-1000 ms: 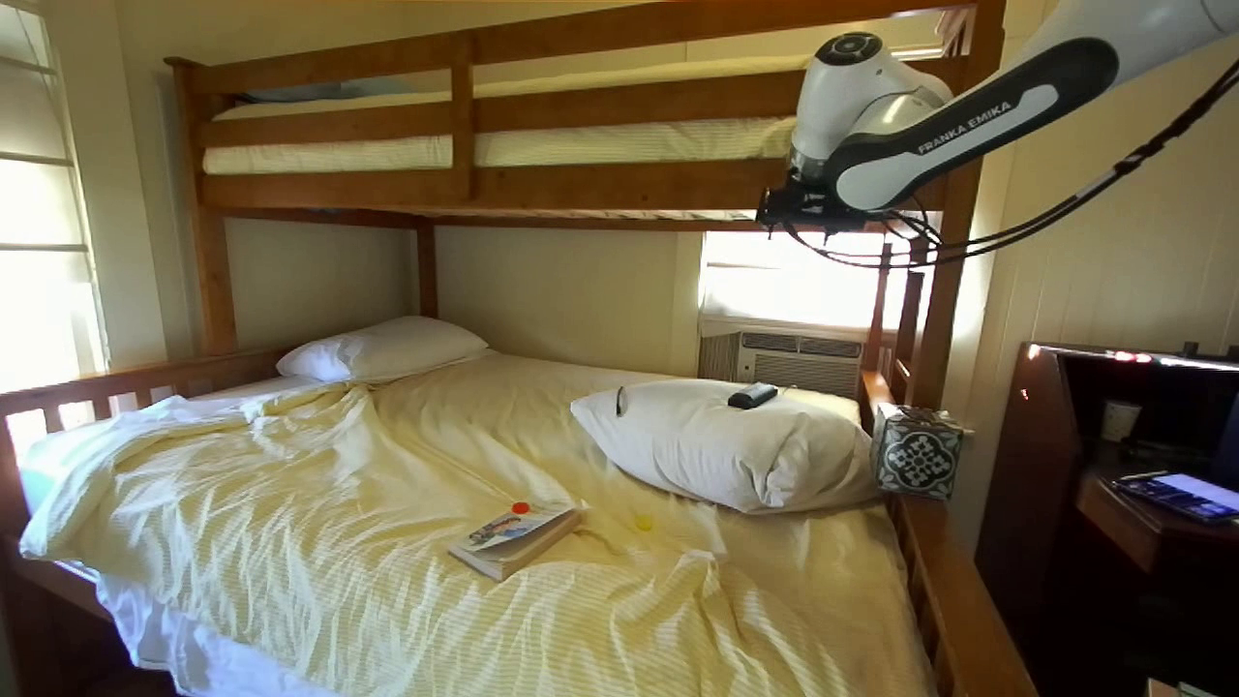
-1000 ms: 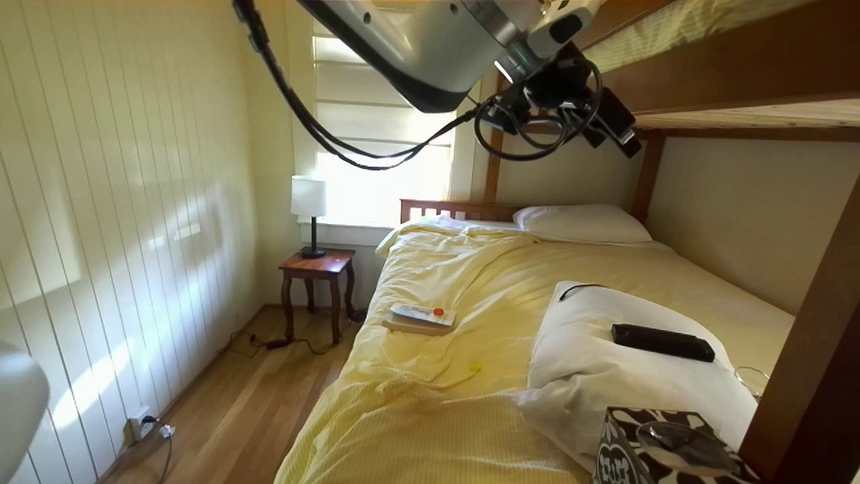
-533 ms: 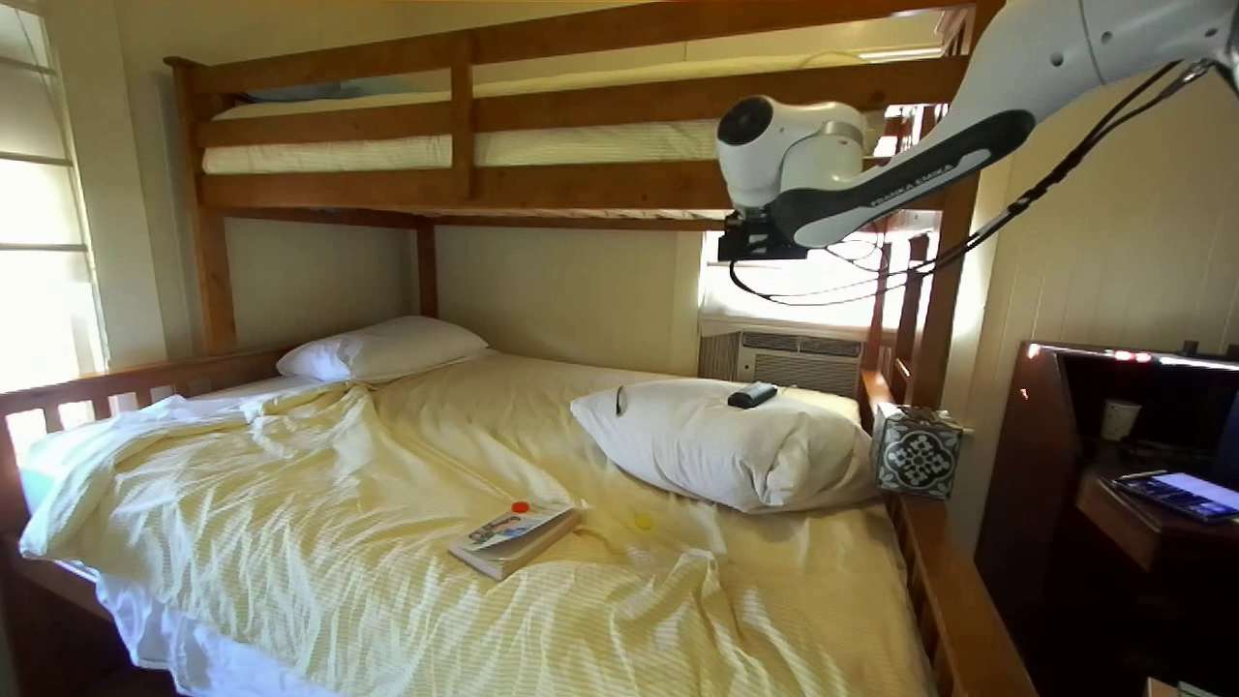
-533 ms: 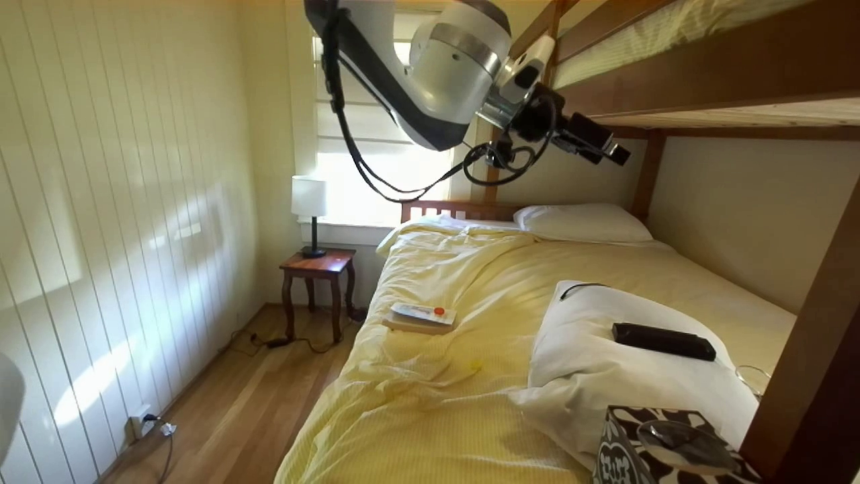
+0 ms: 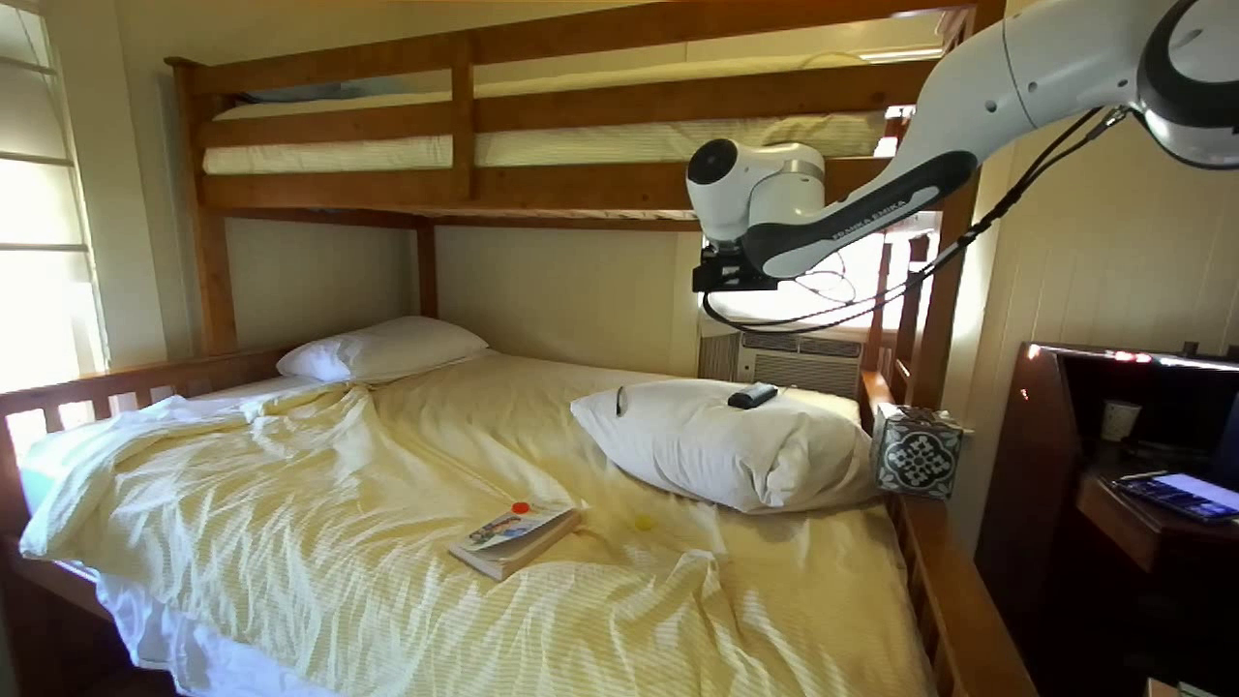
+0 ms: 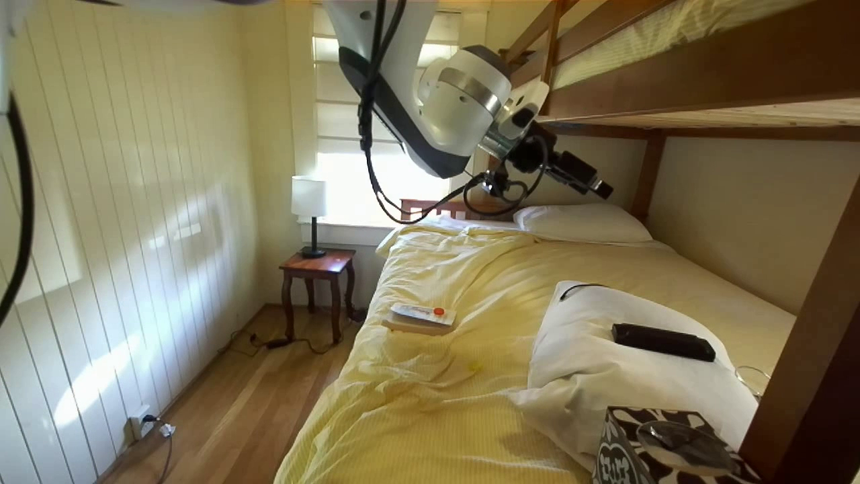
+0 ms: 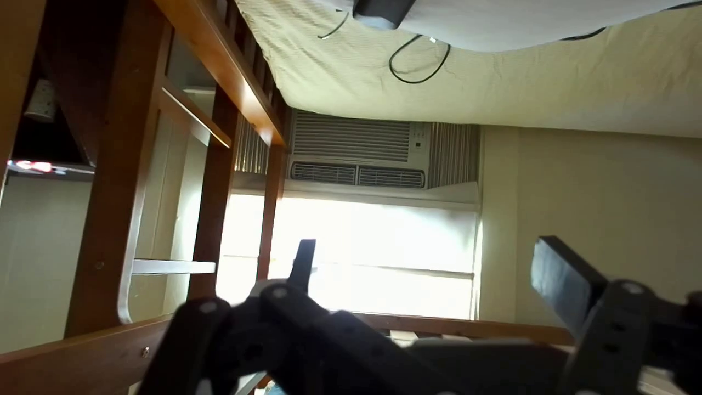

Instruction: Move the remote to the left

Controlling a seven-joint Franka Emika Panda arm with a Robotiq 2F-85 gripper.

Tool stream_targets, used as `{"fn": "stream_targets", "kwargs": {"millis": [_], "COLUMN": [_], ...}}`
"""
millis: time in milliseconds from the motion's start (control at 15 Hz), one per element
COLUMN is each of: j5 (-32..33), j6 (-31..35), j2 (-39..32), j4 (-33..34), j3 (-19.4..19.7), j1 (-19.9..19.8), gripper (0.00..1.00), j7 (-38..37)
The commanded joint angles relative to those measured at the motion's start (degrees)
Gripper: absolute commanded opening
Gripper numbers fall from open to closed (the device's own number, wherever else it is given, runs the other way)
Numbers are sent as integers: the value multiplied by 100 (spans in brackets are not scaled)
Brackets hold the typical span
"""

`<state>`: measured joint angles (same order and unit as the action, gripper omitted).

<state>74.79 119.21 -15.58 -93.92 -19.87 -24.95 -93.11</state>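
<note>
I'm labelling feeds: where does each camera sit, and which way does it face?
An exterior view: beside the bunk bed, facing across it; arm shows.
An exterior view: near the tissue box, facing along the bunk bed; arm shows.
Wrist view: behind the open gripper, which shows; facing the window air conditioner, picture inverted.
Both exterior views share the remote.

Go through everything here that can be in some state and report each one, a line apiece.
Remote: lying on a white pillow, not held.
Gripper: open, holding nothing, apart from the remote.
Yellow bedding: rumpled.
Book: lying on the bedding, cover up, apparently lifted a little.
Patterned box: upright, opening on top.
Lamp: upright; lit or not, cannot tell.
Air conditioner: running or not, cannot tell.
</note>
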Motion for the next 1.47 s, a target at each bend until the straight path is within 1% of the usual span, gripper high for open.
{"fn": "stream_targets", "kwargs": {"millis": [0,67,133,200,333,467,667,733,800,867,933,1000,1067,1133,1267,1400], "j5": [-242,-242,-135,-192,-724,-1454,-2653,-2952,-3507,-3931,-4383,-4828,-4597,-4775,-4768,-4808], "j6": [178,178,-9,4,259,725,1355,1358,1448,1399,1214,900,1384,1390,1429,1605], "j2": [77,77,-88,-203,-439,-777,-1267,-1431,-1564,-1726,-1920,-2018,-1634,-1722,-1741,-1855], "j4": [0,0,66,78,55,182,442,575,707,917,1137,1356,717,805,804,923], "j3": [920,920,1049,1249,1495,1643,1843,1481,1715,1574,1542,1967,2398,2553,2759,3090], "j1": [779,779,973,1170,1391,1453,1340,933,1021,800,722,1039,1373,1422,1574,1889], "gripper": [100,100,100,100,100,100,100,100,100,100,100,100,100,100,100,100], "j7": [58,58,-153,-175,-75,297,1153,1460,1880,2270,2635,2940,2627,2807,2792,1973]}}
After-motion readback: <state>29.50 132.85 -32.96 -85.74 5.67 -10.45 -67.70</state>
